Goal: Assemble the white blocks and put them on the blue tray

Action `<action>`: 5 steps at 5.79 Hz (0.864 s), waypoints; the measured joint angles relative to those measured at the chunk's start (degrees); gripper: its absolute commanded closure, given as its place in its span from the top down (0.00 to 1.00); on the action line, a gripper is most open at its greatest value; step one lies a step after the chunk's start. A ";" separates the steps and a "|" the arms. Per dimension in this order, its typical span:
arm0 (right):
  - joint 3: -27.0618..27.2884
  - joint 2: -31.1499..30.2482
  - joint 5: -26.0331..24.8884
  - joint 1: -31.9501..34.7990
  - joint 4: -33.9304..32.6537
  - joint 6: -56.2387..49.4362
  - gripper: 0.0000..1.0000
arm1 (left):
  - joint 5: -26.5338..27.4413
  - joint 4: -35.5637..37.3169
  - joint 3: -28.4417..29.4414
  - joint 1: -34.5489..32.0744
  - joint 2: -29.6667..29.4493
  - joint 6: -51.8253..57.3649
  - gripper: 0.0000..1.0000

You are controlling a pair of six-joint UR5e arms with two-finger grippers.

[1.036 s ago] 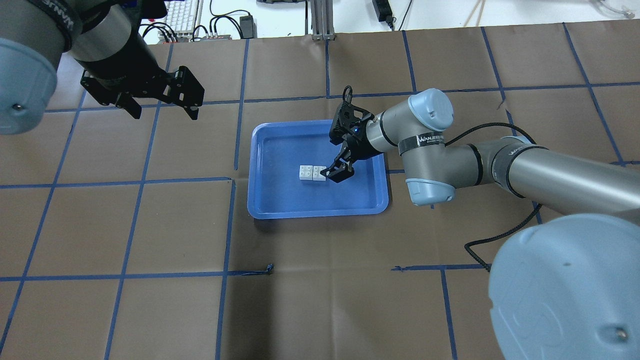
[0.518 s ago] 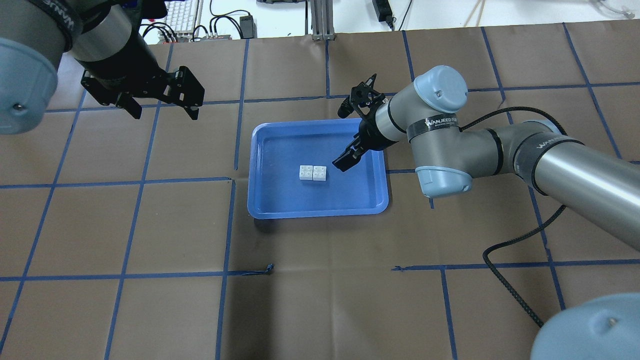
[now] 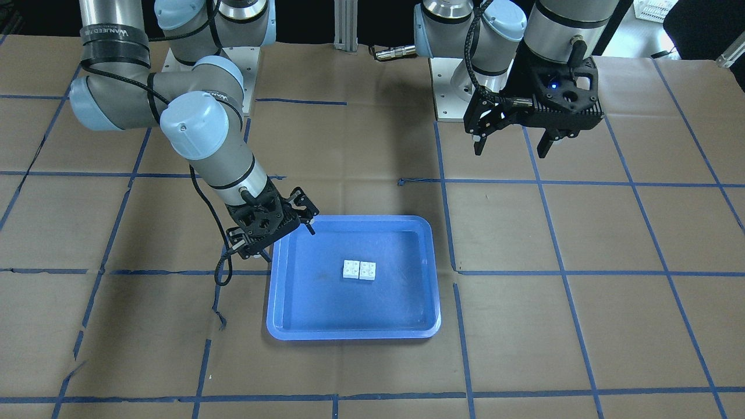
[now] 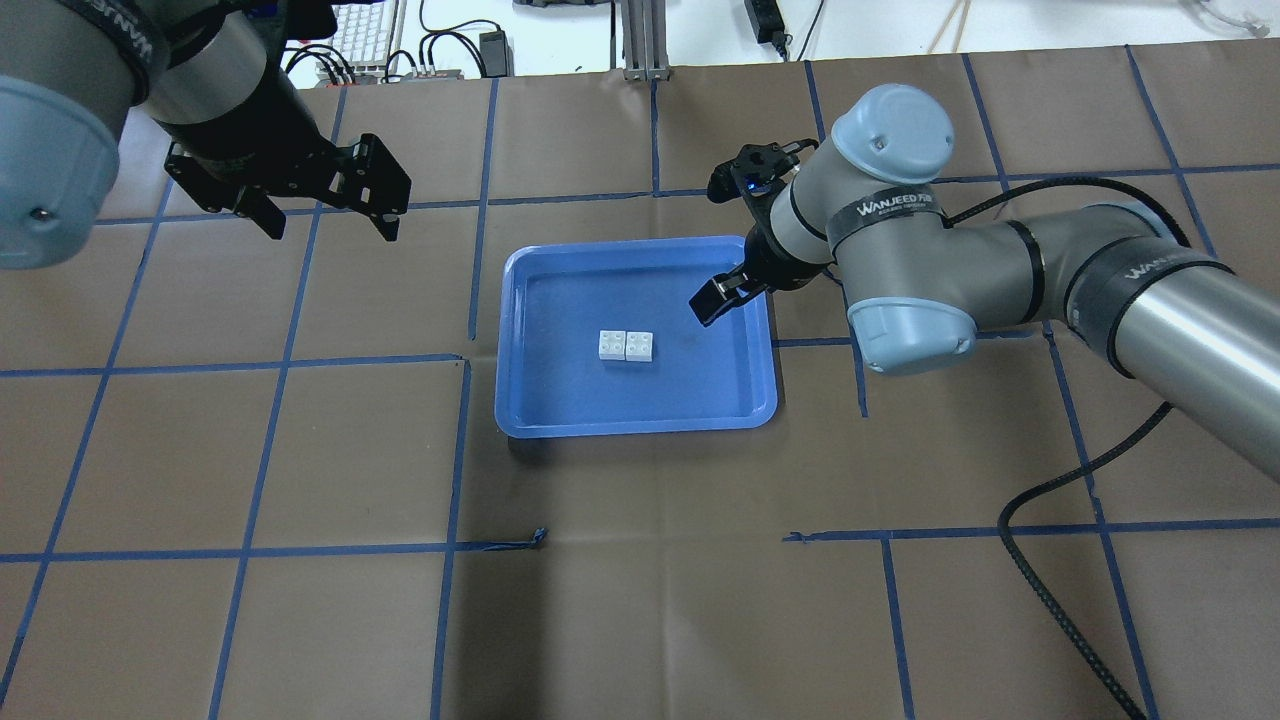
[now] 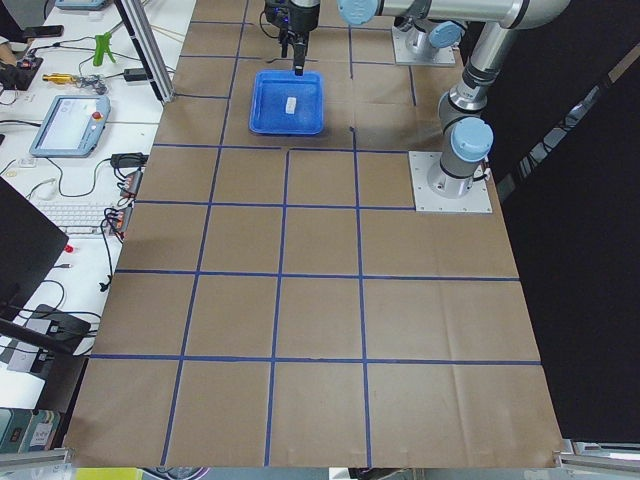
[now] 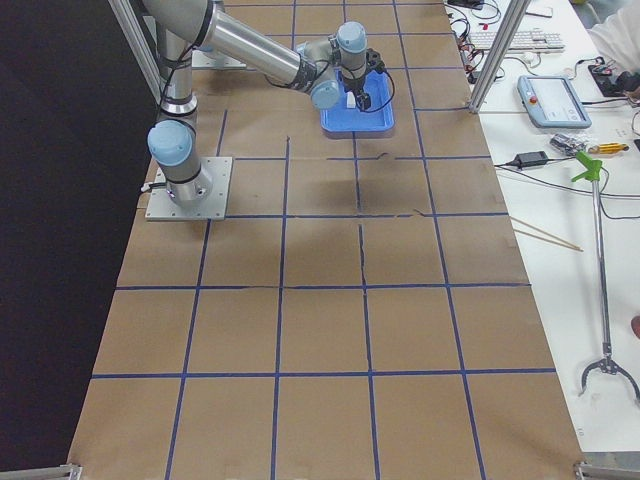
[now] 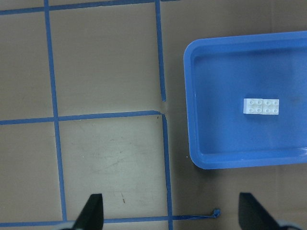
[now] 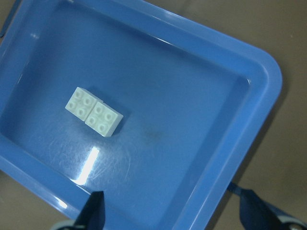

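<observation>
Two white blocks (image 4: 625, 346), joined side by side, lie flat in the middle of the blue tray (image 4: 560, 395). They also show in the front view (image 3: 359, 270), the left wrist view (image 7: 261, 106) and the right wrist view (image 8: 94, 111). My right gripper (image 4: 718, 297) is open and empty. It hangs over the tray's right rim, apart from the blocks, and shows in the front view (image 3: 288, 241). My left gripper (image 4: 330, 225) is open and empty, high above the table to the left of the tray (image 7: 230, 143).
The table is covered in brown paper with a blue tape grid. A keyboard (image 4: 365, 35), cables and an aluminium post (image 4: 640, 40) sit beyond the far edge. The right arm's black cable (image 4: 1050, 590) trails over the table at the right.
My right gripper has let go of the white blocks and drawn back from them to the tray's right rim. The blocks stay in the tray. The left arm has not moved.
</observation>
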 measured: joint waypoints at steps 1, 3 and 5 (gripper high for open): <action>-3.00 -2.15 -1.72 -0.42 9.24 4.25 1.00 | 0.00 0.00 -0.04 0.00 0.02 0.00 0.99; -9.82 -4.98 -2.91 -2.01 24.55 7.93 1.00 | 0.03 0.00 -0.07 0.01 -0.02 -0.03 0.99; -16.10 -7.46 -7.78 -2.87 33.75 9.86 1.00 | 0.08 0.03 -0.08 0.01 -0.02 -0.08 0.99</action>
